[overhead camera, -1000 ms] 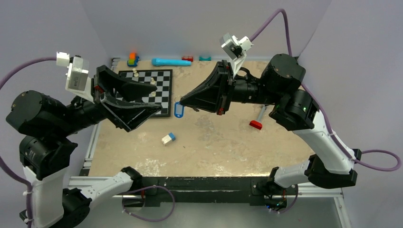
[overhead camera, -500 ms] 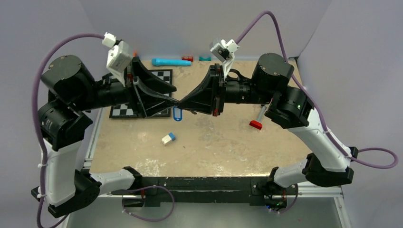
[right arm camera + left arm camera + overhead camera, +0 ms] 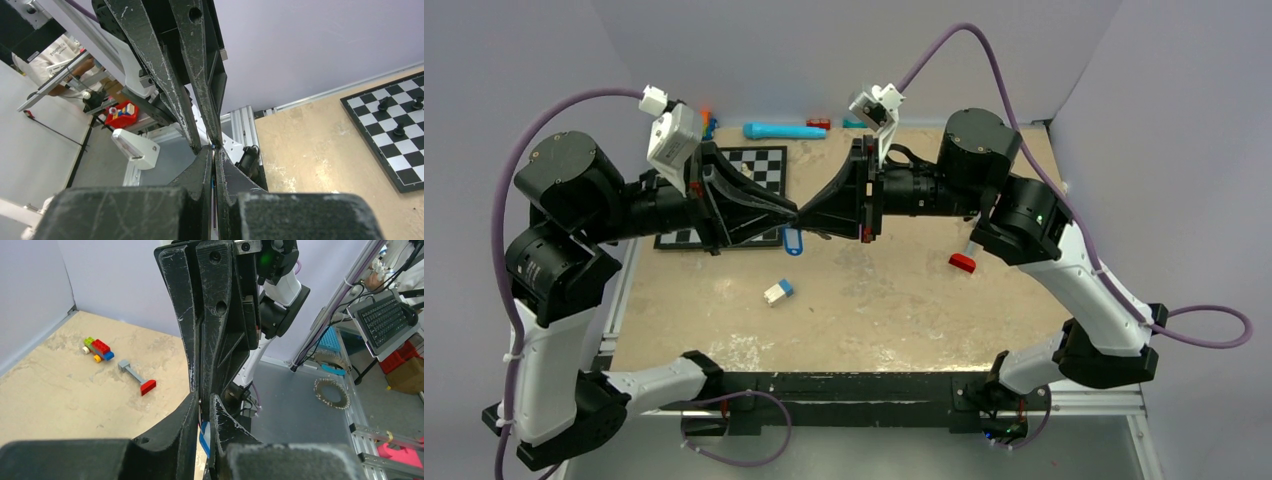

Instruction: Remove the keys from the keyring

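The left gripper (image 3: 792, 214) and the right gripper (image 3: 808, 216) meet tip to tip above the sandy table (image 3: 894, 310), over the near right corner of the black-and-white chessboard (image 3: 762, 163). Each has its black fingers pressed almost together, with only a thin slit between them. The small key with the blue plastic head (image 3: 793, 242) hangs just below the meeting tips. I cannot tell which gripper pinches it. The plain silver key is too small to make out. The white-and-blue block (image 3: 778, 291) lies nearer, apart from the key.

No lettering, label, brand, number or sign is legible on anything in these views.
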Tool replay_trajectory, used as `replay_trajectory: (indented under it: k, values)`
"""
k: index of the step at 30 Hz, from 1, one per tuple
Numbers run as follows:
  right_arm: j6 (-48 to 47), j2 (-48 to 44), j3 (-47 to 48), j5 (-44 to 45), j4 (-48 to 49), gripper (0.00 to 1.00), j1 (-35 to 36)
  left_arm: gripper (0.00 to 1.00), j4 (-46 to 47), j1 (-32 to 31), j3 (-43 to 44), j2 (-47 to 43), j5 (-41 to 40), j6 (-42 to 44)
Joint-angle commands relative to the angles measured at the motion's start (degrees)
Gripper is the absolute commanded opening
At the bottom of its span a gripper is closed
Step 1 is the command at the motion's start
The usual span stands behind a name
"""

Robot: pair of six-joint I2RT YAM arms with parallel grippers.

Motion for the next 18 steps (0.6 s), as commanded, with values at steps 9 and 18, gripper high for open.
replay_trajectory:
  k: [9, 18]
  values:
    - [1.28, -2.48, -0.5, -0.44, 8.3, 0.0, 0.31, 0.13, 20.71, 0.01, -16.24, -8.04, -1.2, -12.86]
    - [2.97, -3.29, -2.23, -0.56, 12.49, 0.0, 0.6, 0.1, 36.38, 0.01, -26.56, -13.18, -6.68, -21.62]
